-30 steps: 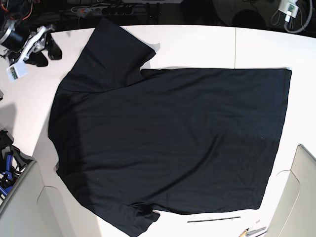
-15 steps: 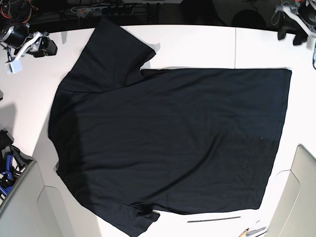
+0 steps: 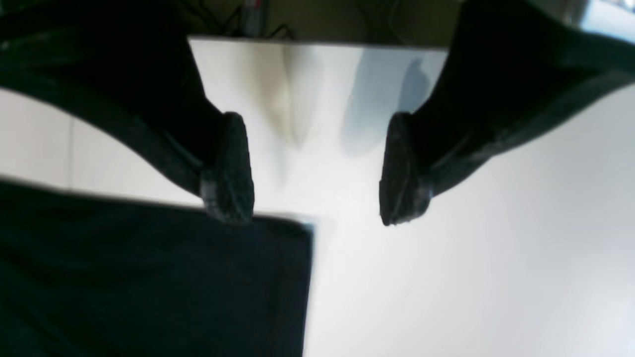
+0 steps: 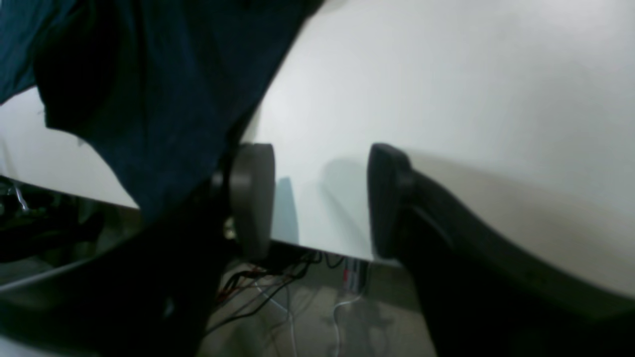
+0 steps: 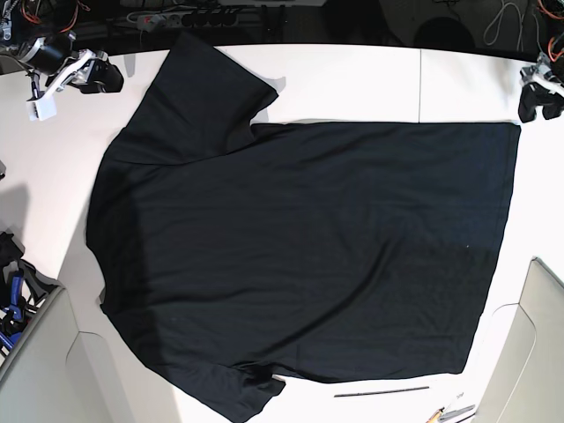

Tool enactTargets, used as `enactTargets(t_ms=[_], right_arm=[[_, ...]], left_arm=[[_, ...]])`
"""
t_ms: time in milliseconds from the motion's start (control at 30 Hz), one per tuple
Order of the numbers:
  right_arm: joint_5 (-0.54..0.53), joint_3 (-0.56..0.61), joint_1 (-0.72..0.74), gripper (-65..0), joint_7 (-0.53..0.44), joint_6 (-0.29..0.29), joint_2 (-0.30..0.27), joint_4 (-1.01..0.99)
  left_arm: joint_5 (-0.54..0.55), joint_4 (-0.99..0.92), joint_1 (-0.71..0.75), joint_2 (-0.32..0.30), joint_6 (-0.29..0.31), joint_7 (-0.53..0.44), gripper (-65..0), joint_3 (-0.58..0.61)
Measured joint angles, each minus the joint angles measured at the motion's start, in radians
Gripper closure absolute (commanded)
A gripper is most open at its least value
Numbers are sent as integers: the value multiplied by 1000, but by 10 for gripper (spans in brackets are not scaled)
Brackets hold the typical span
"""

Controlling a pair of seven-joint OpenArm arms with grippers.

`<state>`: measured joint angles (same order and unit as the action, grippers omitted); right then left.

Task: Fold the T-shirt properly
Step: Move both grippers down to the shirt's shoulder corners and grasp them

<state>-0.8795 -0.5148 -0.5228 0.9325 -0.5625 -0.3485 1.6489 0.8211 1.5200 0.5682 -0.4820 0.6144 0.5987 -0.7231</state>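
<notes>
The T-shirt point(image 5: 300, 256) lies spread flat on the white counter point(image 5: 352, 79), covering most of it. Its hem runs along the counter's right side. One sleeve reaches toward the far left corner, the other toward the near edge. No fold is visible: the garment is one open layer, so the whole task appears left to do.

The left gripper point(image 3: 317, 173) hovers near the far right corner of the counter, just beside the hem corner. Its jaws stand wide apart and hold nothing.

The right gripper point(image 4: 320, 198) sits at the far left edge beside the sleeve. Its jaws are parted and empty, the cloth only alongside.

Judgement: both arms appear positioned for a first grasp, not yet made.
</notes>
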Motion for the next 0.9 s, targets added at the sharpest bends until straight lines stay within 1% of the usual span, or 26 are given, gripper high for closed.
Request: enactTargets(t_ms=[100, 200, 300, 400, 500, 700, 800, 900], right_arm=[[-2, 0, 0, -304, 0, 0, 0, 0], [-17, 8, 0, -304, 0, 0, 2, 0], [-19, 9, 0, -304, -2, 0, 31, 0], [-27, 16, 0, -304, -8, -3, 64, 0], [-31, 37, 3, -304, -12, -7, 81, 1], [-39, 113, 3, -304, -17, -7, 80, 1], [-41, 164, 3, -304, -31, -11, 80, 3], [-41, 191, 3, -303, -45, -11, 80, 3]], left_arm=[[26, -62, -41, -1, -4, 10, -426, 18], [43, -92, -62, -3, -2, 22, -426, 72], [50, -108, -87, -2, 0, 6, -426, 122], [19, -116, -125, -3, 0, -5, -426, 163], [6, -119, -145, -5, 0, -5, -426, 168], [-3, -120, -145, -6, 0, -5, -425, 168], [-7, -120, -145, -6, 0, -13, -425, 168], [-9, -120, -145, -6, 0, -23, -418, 168]])
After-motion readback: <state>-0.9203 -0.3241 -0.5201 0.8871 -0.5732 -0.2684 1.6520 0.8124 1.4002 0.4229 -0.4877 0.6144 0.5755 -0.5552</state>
